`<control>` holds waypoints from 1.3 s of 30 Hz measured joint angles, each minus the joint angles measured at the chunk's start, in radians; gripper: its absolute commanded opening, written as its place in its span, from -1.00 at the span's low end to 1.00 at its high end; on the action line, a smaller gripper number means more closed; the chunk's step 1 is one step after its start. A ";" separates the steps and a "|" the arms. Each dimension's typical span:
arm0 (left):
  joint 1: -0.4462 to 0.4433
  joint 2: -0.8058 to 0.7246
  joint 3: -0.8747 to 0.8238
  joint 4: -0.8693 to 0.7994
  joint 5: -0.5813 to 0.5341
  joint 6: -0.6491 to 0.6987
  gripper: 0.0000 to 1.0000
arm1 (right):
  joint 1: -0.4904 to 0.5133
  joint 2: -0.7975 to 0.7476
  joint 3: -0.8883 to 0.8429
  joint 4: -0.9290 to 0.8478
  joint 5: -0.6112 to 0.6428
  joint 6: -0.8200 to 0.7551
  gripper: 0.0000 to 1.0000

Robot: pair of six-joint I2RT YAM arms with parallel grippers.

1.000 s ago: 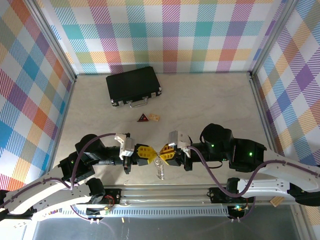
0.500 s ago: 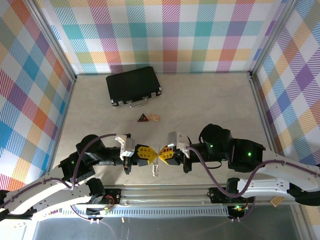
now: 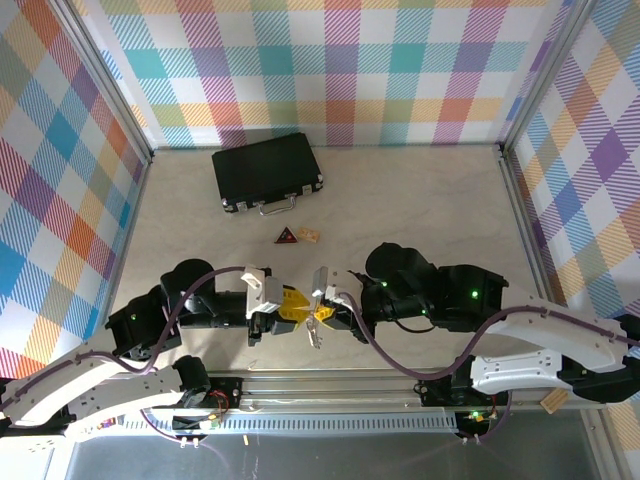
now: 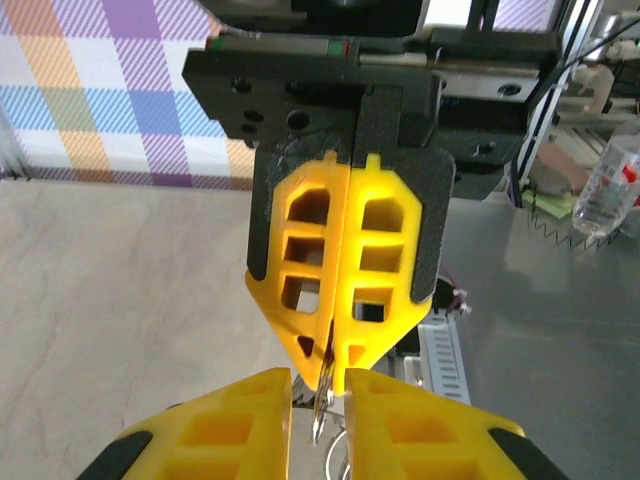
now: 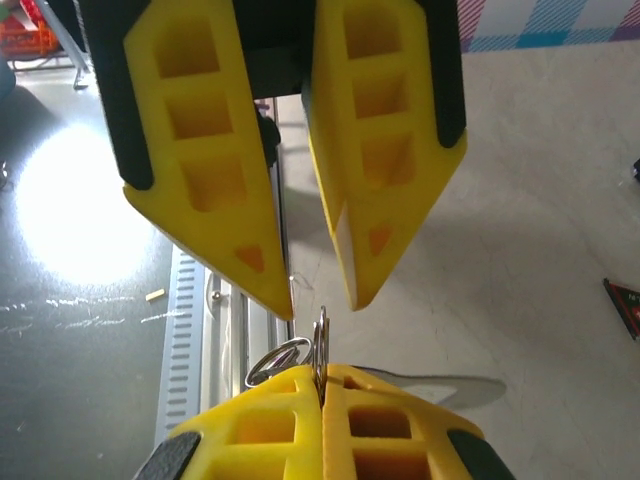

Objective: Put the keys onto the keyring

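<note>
From above, the left gripper (image 3: 298,308) and right gripper (image 3: 322,312) meet tip to tip high over the table (image 3: 430,220), with the keyring (image 3: 314,338) dangling just below. This is probably so one can steady the loop while the other works on it. In the left wrist view, the right gripper (image 4: 328,368) is clamped tight on the keyring (image 4: 321,405), whose wire runs into the narrow gap between the left fingers (image 4: 240,425). In the right wrist view, the right fingers (image 5: 385,420) pinch the keyring (image 5: 320,340) upright, while the left gripper (image 5: 320,303) stands slightly parted around its top edge, gripping nothing; I cannot make out the key.
</note>
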 measured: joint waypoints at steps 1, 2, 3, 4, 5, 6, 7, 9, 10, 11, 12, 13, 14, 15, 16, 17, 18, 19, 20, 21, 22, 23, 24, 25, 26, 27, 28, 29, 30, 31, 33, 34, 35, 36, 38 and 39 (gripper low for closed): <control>0.000 0.003 0.002 -0.014 -0.002 0.003 -0.56 | 0.000 0.004 0.004 -0.010 -0.002 -0.001 -1.00; 0.000 0.004 0.003 -0.023 -0.003 0.007 -0.56 | 0.000 0.006 0.005 -0.015 -0.003 -0.001 -1.00; 0.000 0.009 0.003 -0.034 -0.003 0.010 -0.55 | 0.000 0.008 0.006 -0.021 -0.004 -0.003 -1.00; 0.000 0.012 0.003 -0.043 -0.006 0.014 -0.54 | 0.000 0.008 0.006 -0.028 -0.005 -0.003 -1.00; 0.000 0.015 0.003 -0.049 -0.007 0.018 -0.53 | 0.000 0.008 0.006 -0.033 -0.008 -0.003 -1.00; 0.000 0.017 0.003 -0.053 -0.007 0.019 -0.53 | 0.000 0.008 0.006 -0.037 -0.010 -0.003 -1.00; 0.000 0.018 0.003 -0.058 -0.007 0.021 -0.52 | 0.000 0.008 0.006 -0.038 -0.011 -0.003 -1.00; 0.000 0.020 0.003 -0.062 -0.007 0.021 -0.52 | 0.000 0.008 0.006 -0.038 -0.015 -0.003 -1.00; 0.000 0.021 0.003 -0.062 -0.007 0.021 -0.52 | 0.000 0.008 0.006 -0.038 -0.018 -0.003 -1.00; 0.000 0.023 0.003 -0.063 -0.007 0.021 -0.51 | 0.000 0.008 0.006 -0.038 -0.019 -0.003 -1.00; 0.000 0.024 0.003 -0.063 -0.006 0.021 -0.51 | 0.000 0.008 0.006 -0.038 -0.022 -0.003 -1.00; 0.000 0.024 0.003 -0.062 -0.006 0.021 -0.51 | 0.000 0.008 0.006 -0.038 -0.026 -0.003 -1.00; 0.000 0.025 0.003 -0.062 -0.006 0.021 -0.51 | 0.000 0.008 0.006 -0.038 -0.026 -0.003 -1.00; 0.000 0.025 0.003 -0.061 -0.006 0.020 -0.51 | 0.000 0.008 0.006 -0.038 -0.028 -0.003 -1.00; 0.000 0.025 0.002 -0.058 -0.006 0.020 -0.53 | 0.000 0.008 0.006 -0.037 -0.029 -0.003 -1.00; 0.000 0.025 0.002 -0.057 -0.006 0.018 -0.55 | 0.000 0.008 0.006 -0.035 -0.030 -0.003 -1.00; 0.000 0.025 0.001 -0.055 -0.005 0.016 -0.59 | 0.000 0.008 0.006 -0.035 -0.031 -0.003 -1.00; 0.000 0.025 0.000 -0.052 -0.002 0.013 -0.62 | 0.000 0.008 0.006 -0.034 -0.032 -0.003 -1.00; 0.000 0.025 -0.001 -0.051 0.002 0.010 -0.63 | 0.000 0.008 0.006 -0.034 -0.033 -0.003 -1.00; 0.000 0.025 -0.002 -0.050 0.004 0.006 -0.64 | 0.000 0.008 0.006 -0.034 -0.033 -0.003 -1.00; 0.000 0.024 -0.004 -0.046 0.006 0.003 -0.65 | 0.000 0.008 0.006 -0.034 -0.033 -0.003 -1.00; 0.000 0.023 -0.007 -0.041 0.009 0.002 -0.67 | 0.000 0.008 0.006 -0.033 -0.033 -0.003 -1.00; 0.000 0.022 -0.011 -0.035 0.010 -0.002 -0.70 | 0.000 0.008 0.006 -0.032 -0.033 -0.003 -1.00; 0.000 0.020 -0.015 -0.031 0.013 -0.004 -0.73 | 0.000 0.008 0.006 -0.031 -0.033 -0.003 -1.00; -0.001 0.020 -0.018 -0.027 0.013 -0.007 -0.75 | 0.000 0.008 0.006 -0.030 -0.033 -0.002 -1.00; -0.001 0.020 -0.021 -0.023 0.017 -0.009 -0.77 | 0.000 0.009 0.006 -0.028 -0.033 -0.002 -1.00; -0.001 0.020 -0.025 -0.012 0.020 -0.012 -0.80 | 0.000 0.009 0.006 -0.026 -0.033 -0.002 -1.00; -0.001 0.020 -0.028 -0.007 0.021 -0.016 -0.85 | 0.000 0.009 0.006 -0.024 -0.033 -0.001 -1.00; -0.001 0.020 -0.032 -0.004 0.026 -0.020 -0.91 | -0.001 0.008 0.006 -0.024 -0.033 0.000 -1.00; -0.001 0.020 -0.035 -0.002 0.030 -0.021 -0.99 | -0.002 0.008 0.006 -0.027 -0.033 0.001 -1.00; -0.001 0.019 -0.039 0.003 0.036 -0.029 -1.00 | -0.002 0.008 0.006 -0.026 -0.034 0.001 -1.00; -0.001 0.015 -0.043 0.010 0.037 -0.031 -1.00 | -0.002 0.008 0.006 -0.025 -0.035 0.001 -1.00; -0.001 0.012 -0.048 0.016 0.037 -0.032 -1.00 | -0.002 0.008 0.006 -0.024 -0.036 0.001 -1.00; -0.001 0.007 -0.053 0.021 0.038 -0.034 -1.00 | -0.002 0.008 0.006 -0.023 -0.037 0.001 -1.00; -0.001 -0.003 -0.060 0.033 0.039 -0.039 -1.00 | -0.002 0.008 0.006 -0.019 -0.040 0.001 -1.00; -0.001 -0.008 -0.066 0.043 0.038 -0.044 -1.00 | -0.002 0.007 0.006 -0.016 -0.041 0.002 -0.97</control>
